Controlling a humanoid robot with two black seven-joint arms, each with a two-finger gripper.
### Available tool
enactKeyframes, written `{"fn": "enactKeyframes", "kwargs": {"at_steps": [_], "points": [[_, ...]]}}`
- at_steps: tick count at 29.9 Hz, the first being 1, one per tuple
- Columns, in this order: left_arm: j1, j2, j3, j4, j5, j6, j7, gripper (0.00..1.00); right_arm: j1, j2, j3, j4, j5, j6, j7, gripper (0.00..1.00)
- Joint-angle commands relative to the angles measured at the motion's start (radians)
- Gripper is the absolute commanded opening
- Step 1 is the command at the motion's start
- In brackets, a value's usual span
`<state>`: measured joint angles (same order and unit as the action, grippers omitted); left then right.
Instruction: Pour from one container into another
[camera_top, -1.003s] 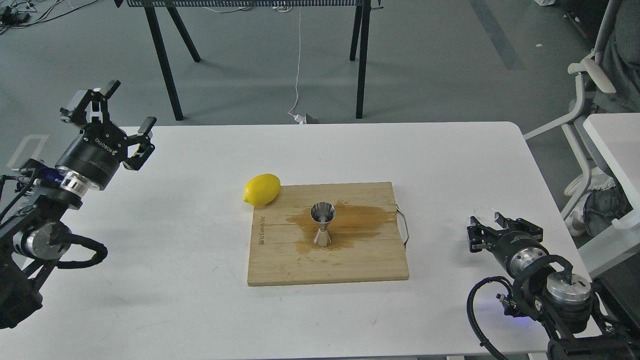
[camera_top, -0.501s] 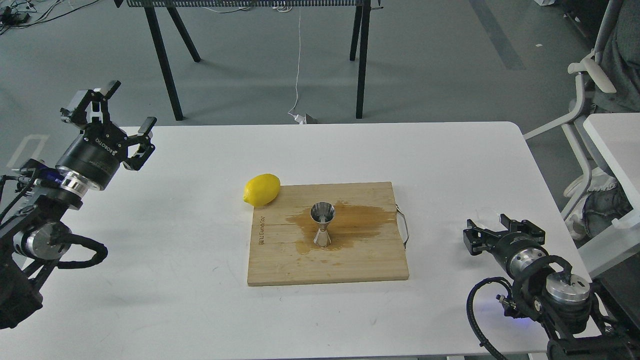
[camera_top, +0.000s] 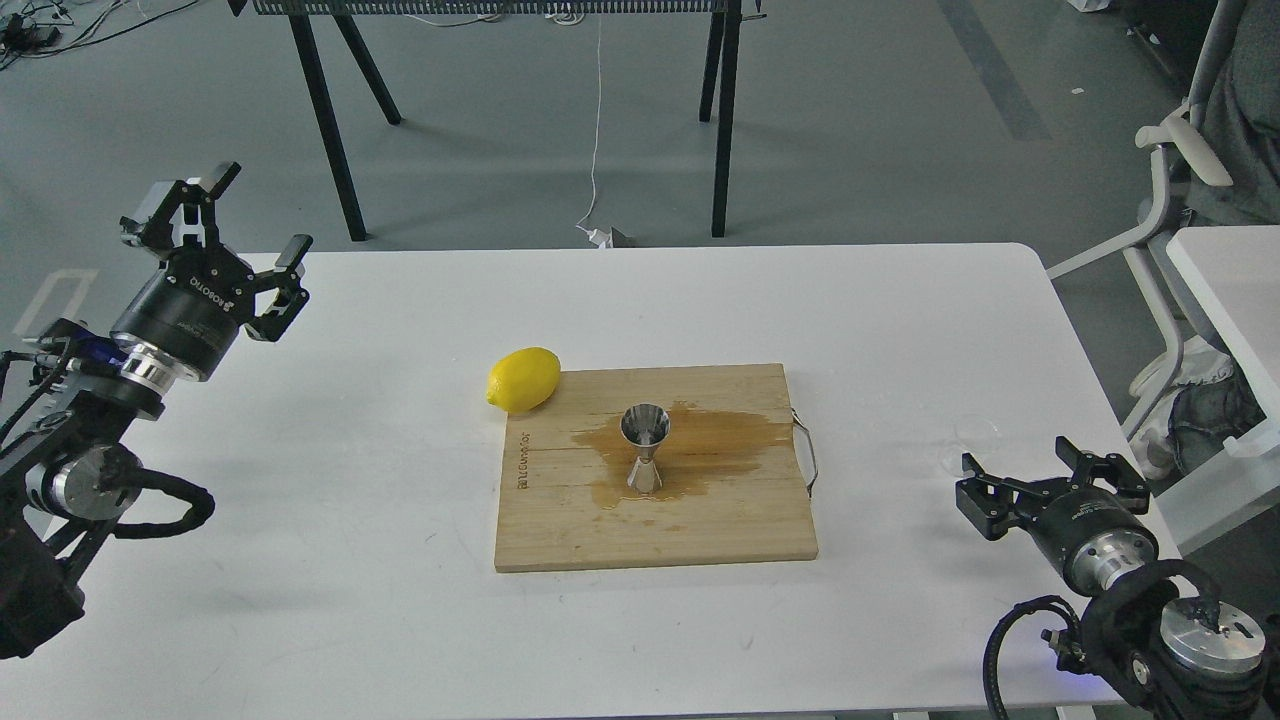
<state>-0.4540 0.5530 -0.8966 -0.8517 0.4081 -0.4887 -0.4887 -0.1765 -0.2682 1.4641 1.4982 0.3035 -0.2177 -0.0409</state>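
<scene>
Left tool (camera_top: 232, 218) hangs wide and empty above the surface's (camera_top: 380, 600) left edge. Mid-surface, the jigger (camera_top: 643, 446) stands upright on the cutting board (camera_top: 560, 520) in a brown spill (camera_top: 720, 440), suggesting pouring is done, messily. Near the right edge, what looks like the glass cup (camera_top: 972, 438) sits faintly, just beyond my right tool (camera_top: 1050, 472), spread apart, holding nothing.

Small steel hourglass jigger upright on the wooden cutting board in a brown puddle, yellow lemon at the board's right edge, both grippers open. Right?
One error: the yellow lemon sits at the far-left corner of the wooden cutting board, per the head view. The small steel hourglass jigger stands upright in the brown puddle; left gripper and right gripper are open.
</scene>
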Motion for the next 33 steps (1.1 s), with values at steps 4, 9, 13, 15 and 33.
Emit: {"fn": "enactKeyframes", "kwargs": {"at_steps": [4,9,13,15,33], "points": [[0.034,-0.008,-0.002,0.003,-0.002,0.0,0.0,0.95,-0.029,-0.082,0.042,0.105,-0.004,0.089,0.001,0.99],[0.049,-0.008,-0.002,0.003,0.0,0.0,0.0,0.96,0.101,-0.157,0.016,0.07,-0.017,0.242,-0.104,0.99],[0.048,-0.008,-0.002,0.002,-0.002,0.0,0.0,0.96,0.273,-0.163,-0.011,-0.089,-0.018,0.326,-0.183,0.99],[0.048,-0.007,-0.002,0.0,-0.002,0.0,0.0,0.96,0.359,-0.164,-0.046,-0.207,-0.018,0.409,-0.212,0.99],[0.043,-0.028,-0.015,0.0,-0.008,0.0,0.0,0.96,0.6,-0.111,-0.199,-0.552,-0.02,0.706,-0.154,0.99]]}}
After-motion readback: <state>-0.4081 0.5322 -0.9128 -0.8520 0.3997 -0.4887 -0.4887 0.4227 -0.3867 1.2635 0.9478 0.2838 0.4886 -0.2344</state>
